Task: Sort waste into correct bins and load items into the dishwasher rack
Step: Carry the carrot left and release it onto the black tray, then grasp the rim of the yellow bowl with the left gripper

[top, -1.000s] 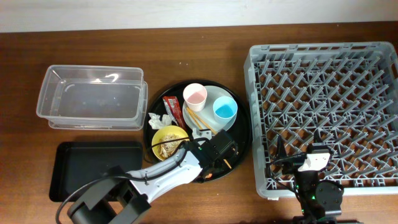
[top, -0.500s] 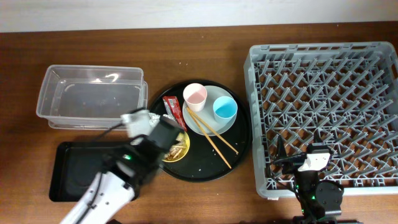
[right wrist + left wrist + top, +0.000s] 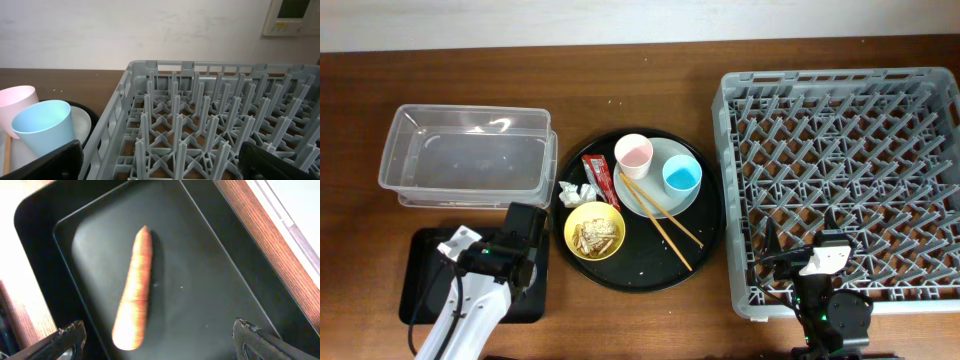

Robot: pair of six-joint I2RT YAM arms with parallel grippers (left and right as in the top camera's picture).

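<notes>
Your left tool [image 3: 160,337] hangs wide open over the flat black tray [image 3: 210,280], holding nothing; the carrot [image 3: 136,292] lies loose on the tray floor. It looks stiff, smooth and tapered, apt to roll, so should you lift it, pinch across its thicker half. Your right tool [image 3: 160,160] stands open at the dishwasher rack [image 3: 200,125].

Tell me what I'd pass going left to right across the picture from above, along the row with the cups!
Clear plastic tub → crumpled white tissue → red packet → white cup with pink inside → blue cup → grey dishwasher rack.
</notes>
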